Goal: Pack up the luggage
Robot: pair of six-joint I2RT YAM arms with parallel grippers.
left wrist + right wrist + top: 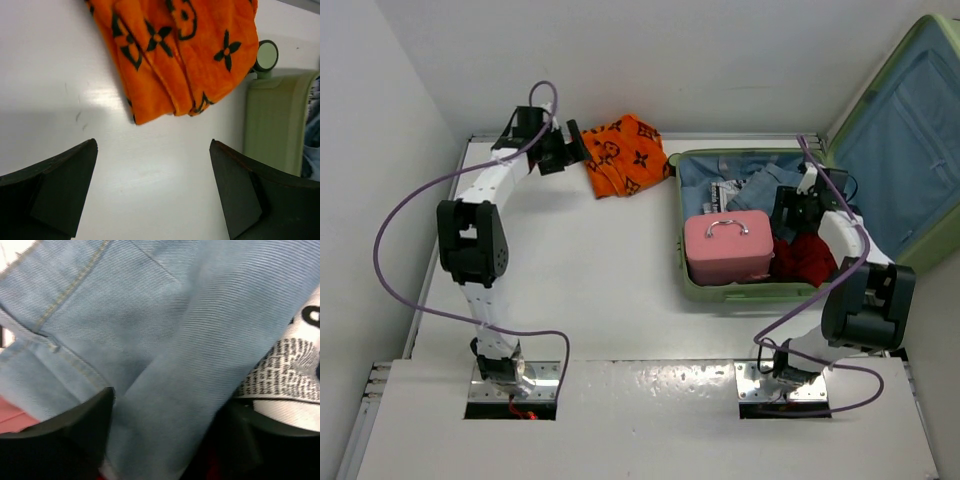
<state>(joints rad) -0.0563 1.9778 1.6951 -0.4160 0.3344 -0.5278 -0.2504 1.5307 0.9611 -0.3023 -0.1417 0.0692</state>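
White arm links (pixel 492 185), black joints (pixel 470 240), purple cables (pixel 378 245), black wedge-shaped jaws

No word, number or brand name can be read anywhere; orange cloth (pixel 623 157) carries a repeated black pattern of four-petal flowers and ringed flower shapes (monogram-style, no letters made out), seen in top and left wrist views; white printed item (pixel 292 375) at the right edge of the right wrist view, lying against light-blue denim (pixel 165 340), bears rows of tiny black print, too small and blurred to read; above those rows, part of one bigger black character, cut off by the frame edge, can't tell which.
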